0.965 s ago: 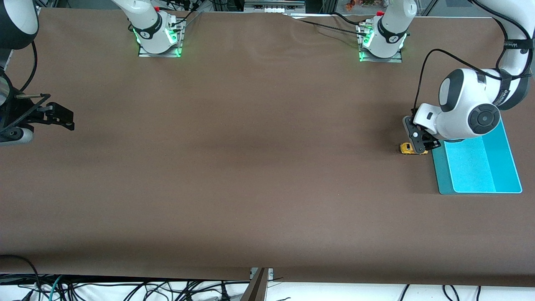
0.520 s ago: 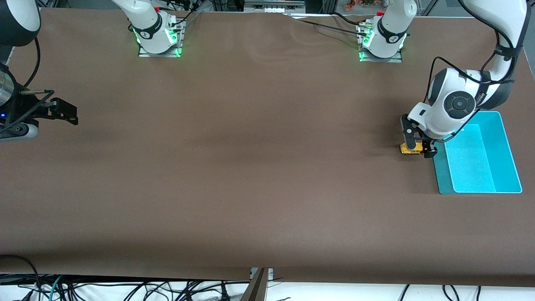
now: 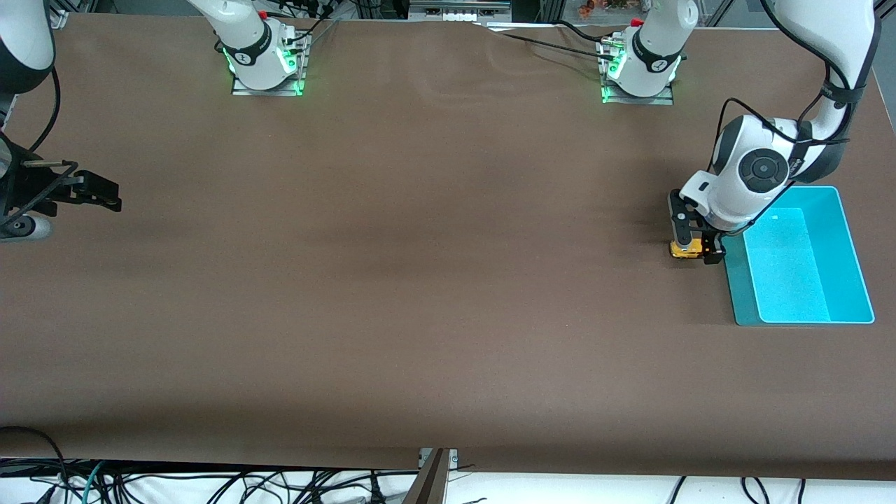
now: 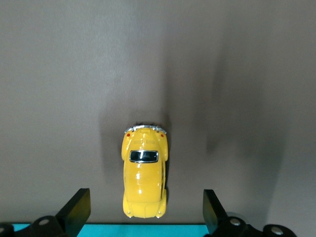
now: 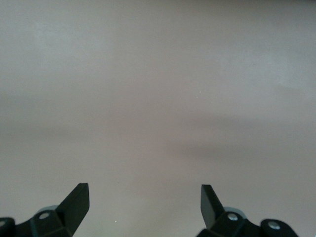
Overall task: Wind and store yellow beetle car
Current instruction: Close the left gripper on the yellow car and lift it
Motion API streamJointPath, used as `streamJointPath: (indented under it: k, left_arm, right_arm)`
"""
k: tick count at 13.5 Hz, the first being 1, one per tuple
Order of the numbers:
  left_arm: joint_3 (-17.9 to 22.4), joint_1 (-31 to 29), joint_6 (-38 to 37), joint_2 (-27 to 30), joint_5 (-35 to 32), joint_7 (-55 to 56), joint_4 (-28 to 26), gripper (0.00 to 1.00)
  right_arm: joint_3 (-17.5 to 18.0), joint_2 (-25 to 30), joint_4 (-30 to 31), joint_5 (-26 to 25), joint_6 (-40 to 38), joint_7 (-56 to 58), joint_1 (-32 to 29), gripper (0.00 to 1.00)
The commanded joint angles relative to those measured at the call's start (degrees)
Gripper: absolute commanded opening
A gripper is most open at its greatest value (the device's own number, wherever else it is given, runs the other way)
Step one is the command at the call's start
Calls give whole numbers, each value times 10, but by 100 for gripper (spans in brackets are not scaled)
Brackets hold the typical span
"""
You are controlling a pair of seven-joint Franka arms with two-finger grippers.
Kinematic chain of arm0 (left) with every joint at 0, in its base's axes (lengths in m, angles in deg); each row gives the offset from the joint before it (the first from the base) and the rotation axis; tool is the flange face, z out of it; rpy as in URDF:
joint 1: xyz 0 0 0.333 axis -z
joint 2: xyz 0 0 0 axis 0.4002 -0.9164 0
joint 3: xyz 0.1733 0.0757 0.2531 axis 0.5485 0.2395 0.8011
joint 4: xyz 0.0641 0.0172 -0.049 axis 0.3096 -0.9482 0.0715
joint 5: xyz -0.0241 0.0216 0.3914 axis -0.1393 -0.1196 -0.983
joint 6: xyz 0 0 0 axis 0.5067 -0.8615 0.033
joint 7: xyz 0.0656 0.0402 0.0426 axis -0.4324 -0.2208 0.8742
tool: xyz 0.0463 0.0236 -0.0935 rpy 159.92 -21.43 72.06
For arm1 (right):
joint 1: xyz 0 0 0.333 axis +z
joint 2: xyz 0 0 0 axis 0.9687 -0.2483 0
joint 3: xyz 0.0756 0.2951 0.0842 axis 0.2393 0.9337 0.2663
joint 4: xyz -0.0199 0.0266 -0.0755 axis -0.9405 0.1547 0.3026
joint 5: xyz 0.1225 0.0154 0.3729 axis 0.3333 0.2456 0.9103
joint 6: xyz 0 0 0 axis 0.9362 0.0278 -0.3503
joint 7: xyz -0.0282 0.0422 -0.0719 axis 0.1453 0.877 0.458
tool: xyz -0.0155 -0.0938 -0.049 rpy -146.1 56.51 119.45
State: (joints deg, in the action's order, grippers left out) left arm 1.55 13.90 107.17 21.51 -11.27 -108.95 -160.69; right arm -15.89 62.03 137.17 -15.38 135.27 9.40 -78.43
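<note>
My left gripper (image 3: 693,245) hovered above the yellow beetle car (image 4: 144,170), fingers wide, beside the cyan bin (image 3: 850,262). Car sat on brown tabletop (image 3: 420,280), probably untouched. Right gripper (image 3: 94,194) waited open at the table's right-arm end.

We see the desk (image 3: 420,280) evenly lit from overhead, its brown cloth matte, with a broad darker band across the middle. Green lamps glow at both arm bases. The bin (image 3: 850,280) is the brightest patch, its floor nearly washed out. In the left wrist view the car (image 4: 143,170) is sharp, with small highlights on its glossy roof (a soft shadow hugs each side), and fainter smeared shadows lie on the cloth nearby. The right wrist view looks pale and hazy.
</note>
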Motion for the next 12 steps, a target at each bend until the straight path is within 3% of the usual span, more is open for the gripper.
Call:
streamJointPath:
  k: [1,8,9,10,11,12]
  left_arm:
    - [-4,-30,52,-24,-13,-39,-1,100]
    - [-4,-39,80,-57,-12,-34,-1,100]
    - [-4,-46,91,-57,-12,-36,-1,85]
    - [-5,-49,92,-57,-12,-36,-1,46]
    - [-4,-49,92,-58,-12,-37,-1,23]
    - [-5,-49,92,-57,-12,-38,-1,8]
  right_arm:
    - [3,3,2,12,-5,-7,-4,100]
    - [5,3,1,12,-2,-6,-3,100]
    - [4,3,1,12,-2,-5,-3,100]
    - [4,3,1,12,-3,-5,-4,100]
    - [4,2,1,12,-2,-5,-4,100]
    - [4,2,1,12,-1,-5,-4,100]
